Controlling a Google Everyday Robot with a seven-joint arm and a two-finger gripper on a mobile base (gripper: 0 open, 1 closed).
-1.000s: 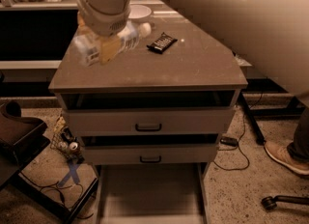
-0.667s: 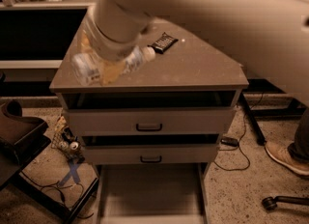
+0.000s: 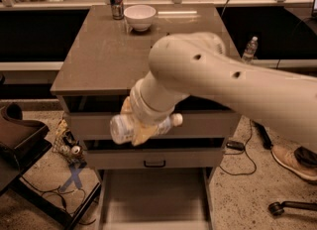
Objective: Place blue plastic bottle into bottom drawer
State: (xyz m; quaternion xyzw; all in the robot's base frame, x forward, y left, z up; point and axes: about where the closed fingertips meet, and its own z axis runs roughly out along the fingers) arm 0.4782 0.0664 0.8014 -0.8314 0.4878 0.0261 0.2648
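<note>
The blue plastic bottle (image 3: 121,127) is pale and translucent with a white cap at its right end. It lies sideways in my gripper (image 3: 141,127), which is shut on its middle. The gripper hangs in front of the grey cabinet's top drawer, below the cabinet top and above the open bottom drawer (image 3: 153,197). The bottom drawer is pulled out; its smooth grey floor shows under the bottle. My large white arm (image 3: 223,85) reaches in from the right and hides part of the cabinet's front and top.
A white bowl (image 3: 140,17) and a slim drink can (image 3: 116,0) stand at the back of the cabinet top (image 3: 99,55). A small clear water bottle (image 3: 249,49) stands right of the cabinet. A dark chair (image 3: 20,140) and cables lie on the floor at the left.
My gripper has carried the bottle down and forward, from over the cabinet top's left part to in front of the drawers. The arm now covers less of the view.
</note>
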